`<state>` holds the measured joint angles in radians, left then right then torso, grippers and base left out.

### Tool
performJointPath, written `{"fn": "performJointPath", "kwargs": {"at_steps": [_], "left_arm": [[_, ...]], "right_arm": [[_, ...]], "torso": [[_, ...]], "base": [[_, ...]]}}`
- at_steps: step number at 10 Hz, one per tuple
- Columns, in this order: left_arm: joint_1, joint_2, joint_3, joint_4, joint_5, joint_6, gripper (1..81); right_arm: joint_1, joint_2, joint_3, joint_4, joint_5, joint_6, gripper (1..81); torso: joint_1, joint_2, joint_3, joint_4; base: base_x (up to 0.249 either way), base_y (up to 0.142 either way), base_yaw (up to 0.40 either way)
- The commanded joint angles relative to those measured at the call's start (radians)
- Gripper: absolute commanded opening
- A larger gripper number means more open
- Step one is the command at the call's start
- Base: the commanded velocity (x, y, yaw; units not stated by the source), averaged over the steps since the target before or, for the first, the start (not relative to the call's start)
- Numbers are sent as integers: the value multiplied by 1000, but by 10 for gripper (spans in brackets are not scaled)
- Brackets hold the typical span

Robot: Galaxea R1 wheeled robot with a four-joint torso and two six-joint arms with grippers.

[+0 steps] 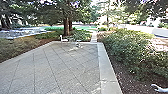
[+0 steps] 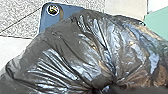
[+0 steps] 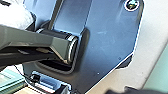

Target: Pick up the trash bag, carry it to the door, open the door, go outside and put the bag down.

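**Trash bag out in the yard, hung from the left pincer**

Black, thin and glossy, with brownish patches behind the film. Drawn into tight pleats right at the left pincer, by all signs closed firmly on the gathered neck; likely gripped so to keep the mouth sealed and let the load sag below, with less risk of a tear. Swollen out over the robot's dark plate; whether touching it, impossible to tell. Not yet set down, judging by those folds.

Out ahead, well to the left of that pincer: low planting. Straight ahead, wide and flat: grey paving, ruled with joints, good ground for standing 1 bag on. Beyond, at the far edge: tree trunk and small white object, perhaps a chair.

Beside the robot's plate: right pincer, perhaps spared for the door. Spread or closed, empty or loaded: impossible to tell. Out past it: pale concrete edging, probably laid to hold back soil, then dense shrubs, best avoided with thin film. Low at far right: pale curved thing, not safe to name.
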<state>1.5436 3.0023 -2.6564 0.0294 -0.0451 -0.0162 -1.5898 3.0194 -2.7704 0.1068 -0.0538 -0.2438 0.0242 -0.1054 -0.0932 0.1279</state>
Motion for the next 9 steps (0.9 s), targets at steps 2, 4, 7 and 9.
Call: {"fn": "performJointPath", "kwargs": {"at_steps": [2,4,7,9], "left_arm": [[-81,-107,174,-20,54,-2,10],[-118,-173,285,-48,60,-2,10],[-222,-253,364,-130,99,-2,10],[-315,-301,403,-189,143,-2,10]], "right_arm": [[40,0,-1,-9,-73,-6,811],[38,0,3,-10,-77,-6,811],[40,-1,5,-10,-78,-6,811],[40,-1,5,-10,-78,-6,811]], "torso": [[0,0,-48,120],[0,0,-93,108],[0,0,-180,132],[0,0,-214,117]], "base": [[0,0,0],[0,0,0],[0,0,0],[0,0,0]]}}
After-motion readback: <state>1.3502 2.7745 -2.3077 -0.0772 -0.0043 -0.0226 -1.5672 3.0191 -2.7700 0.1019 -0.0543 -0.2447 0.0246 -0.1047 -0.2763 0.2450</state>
